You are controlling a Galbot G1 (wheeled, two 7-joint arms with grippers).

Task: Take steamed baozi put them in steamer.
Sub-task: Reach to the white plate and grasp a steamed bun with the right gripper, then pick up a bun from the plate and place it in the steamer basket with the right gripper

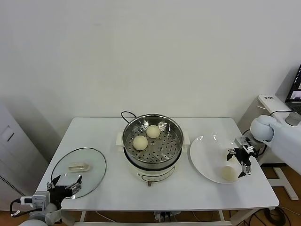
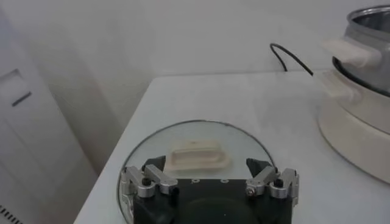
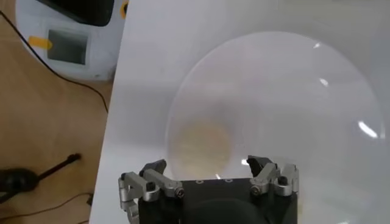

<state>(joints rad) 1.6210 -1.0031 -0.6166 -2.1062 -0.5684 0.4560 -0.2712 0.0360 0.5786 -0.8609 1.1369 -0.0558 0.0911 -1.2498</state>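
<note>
Recording bench state:
Right gripper (image 1: pixel 238 163): hovered over the white plate (image 1: pixel 207 155), fingers spread wide, holding nothing, just above one of the last two buns.
Baozi on plate (image 1: pixel 229 173): two, one of them near the plate's front rim; the right wrist view showed it (image 3: pixel 199 141) below the spread fingers, not touched.
Steamer (image 1: pixel 153 147): stood mid-table; two baozi (image 1: pixel 140 142) (image 1: pixel 153 131) rested side by side on its perforated tray.
Left gripper (image 1: pixel 66 186): idle at the table's front left edge, jaws released, empty, by the glass lid (image 1: pixel 79 170).
</note>
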